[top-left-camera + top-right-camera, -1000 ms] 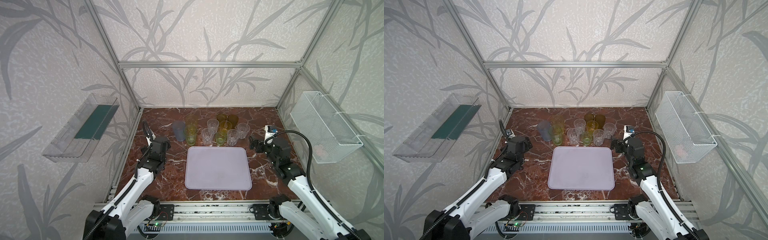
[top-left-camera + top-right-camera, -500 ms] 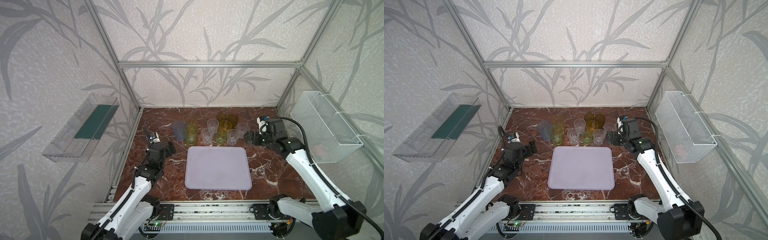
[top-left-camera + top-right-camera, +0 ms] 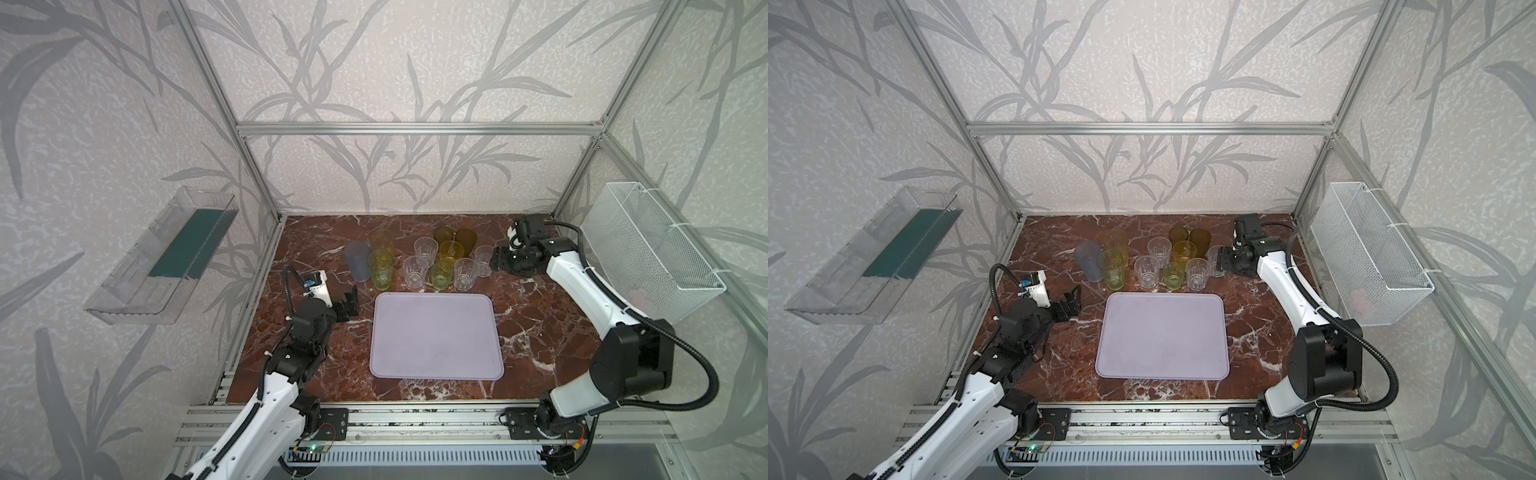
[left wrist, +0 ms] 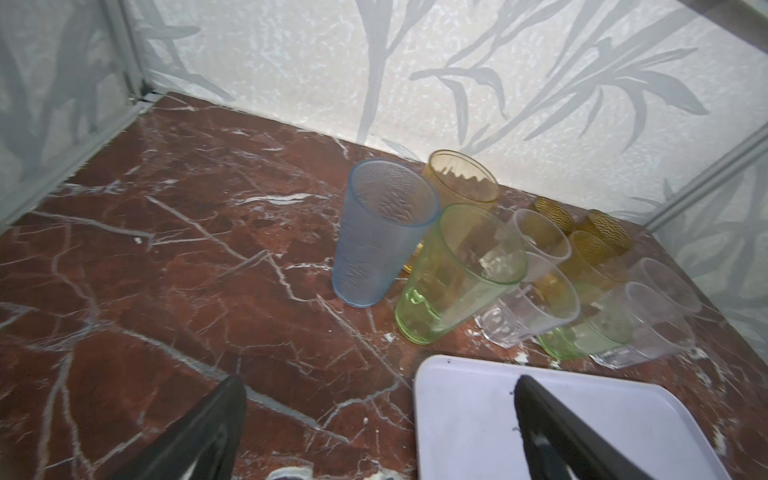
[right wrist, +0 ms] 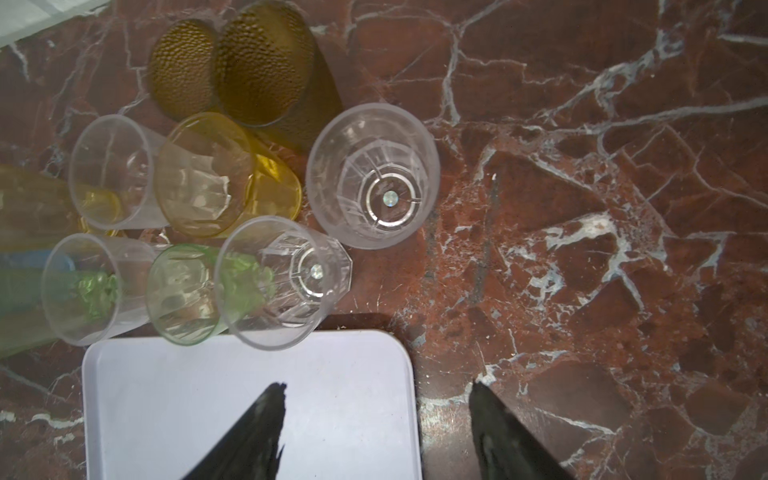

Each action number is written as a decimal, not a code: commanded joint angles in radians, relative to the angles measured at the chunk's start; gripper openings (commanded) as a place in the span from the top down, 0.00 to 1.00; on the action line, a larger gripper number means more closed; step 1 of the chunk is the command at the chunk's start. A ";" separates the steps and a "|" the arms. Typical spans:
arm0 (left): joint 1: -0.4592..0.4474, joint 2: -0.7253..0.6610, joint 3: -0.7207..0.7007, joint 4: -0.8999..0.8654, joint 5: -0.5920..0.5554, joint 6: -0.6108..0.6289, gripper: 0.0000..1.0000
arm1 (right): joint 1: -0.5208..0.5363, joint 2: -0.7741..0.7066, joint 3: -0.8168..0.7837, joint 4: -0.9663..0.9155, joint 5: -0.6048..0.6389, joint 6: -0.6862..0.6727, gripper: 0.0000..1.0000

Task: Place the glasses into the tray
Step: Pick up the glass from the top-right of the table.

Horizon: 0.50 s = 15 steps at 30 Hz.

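Note:
The pale lilac tray [image 3: 434,336] [image 3: 1163,336] lies bare in the middle of the marble table. Behind it stand the glasses: a tall blue-grey one [image 3: 357,262] [image 4: 382,232], a tall green one [image 3: 380,268], short clear ones [image 3: 465,273], a short green one [image 3: 441,274], yellow [image 3: 451,251] and amber [image 3: 466,239]. My right gripper [image 3: 496,262] [image 5: 378,399] is open beside the rightmost clear glass [image 3: 484,259] [image 5: 372,174], holding nothing. My left gripper [image 3: 353,297] [image 4: 378,399] hangs open and empty by the tray's [image 4: 478,415] far left corner.
A clear plastic bin [image 3: 162,257] hangs on the left wall and a white wire basket [image 3: 648,249] on the right wall. Aluminium frame posts stand at the back corners. A metal rail [image 3: 415,419] runs along the table's front edge.
My right arm has swung back and inward to the right end of the glasses. My left gripper has turned and moved right towards the tray's corner.

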 commanded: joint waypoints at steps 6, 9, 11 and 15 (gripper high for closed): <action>-0.075 0.039 0.112 -0.017 0.142 -0.059 0.02 | -0.067 0.111 0.108 0.002 -0.087 0.044 0.35; -0.109 0.066 0.148 -0.034 0.174 -0.070 0.02 | -0.069 0.138 0.135 0.011 -0.081 0.047 0.38; -0.128 0.091 0.171 -0.046 0.193 -0.073 0.02 | -0.073 0.190 0.157 0.013 -0.070 0.056 0.39; -0.138 0.144 0.179 -0.019 0.222 -0.090 0.01 | -0.076 0.240 0.188 0.030 -0.068 0.064 0.43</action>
